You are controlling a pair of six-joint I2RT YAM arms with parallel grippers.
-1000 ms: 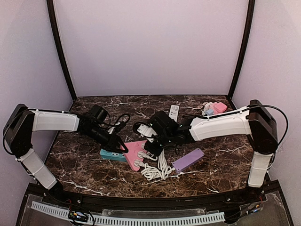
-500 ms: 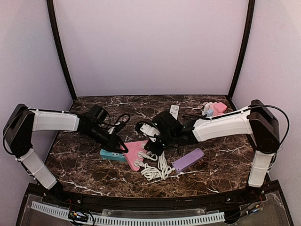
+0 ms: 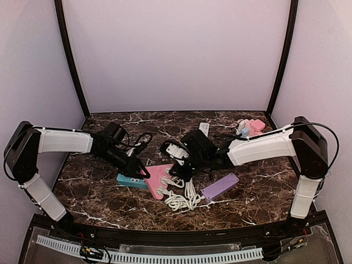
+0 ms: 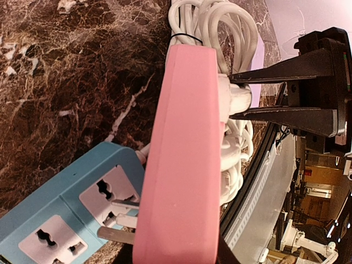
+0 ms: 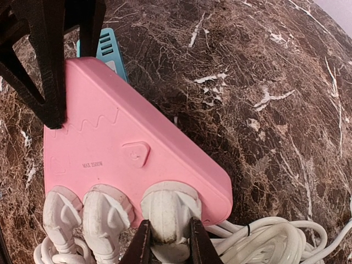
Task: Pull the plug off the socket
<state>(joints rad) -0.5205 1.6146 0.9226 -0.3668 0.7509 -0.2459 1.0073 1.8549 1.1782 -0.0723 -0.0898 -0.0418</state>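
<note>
Steadiness matters: beside the blue power strip (image 3: 127, 180), mid-counter toward the front edge, the left gripper (image 3: 138, 170) looks clamped on the pink socket block (image 3: 155, 177). The right gripper (image 5: 168, 245) pinches the end white plug (image 5: 165, 209) of three. Pull straight out along the prongs, without twisting, while the left arm braces the block.

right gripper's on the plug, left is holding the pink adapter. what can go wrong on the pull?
1. The pink adapter has its metal pins partly bare at the blue power strip. A pull may unseat the adapter rather than the white plug if the left gripper gives.
2. The right gripper pinches the plug's narrow rear end, so it may slip off.
3. The coiled white cable lies bunched close behind and may snag.
</note>
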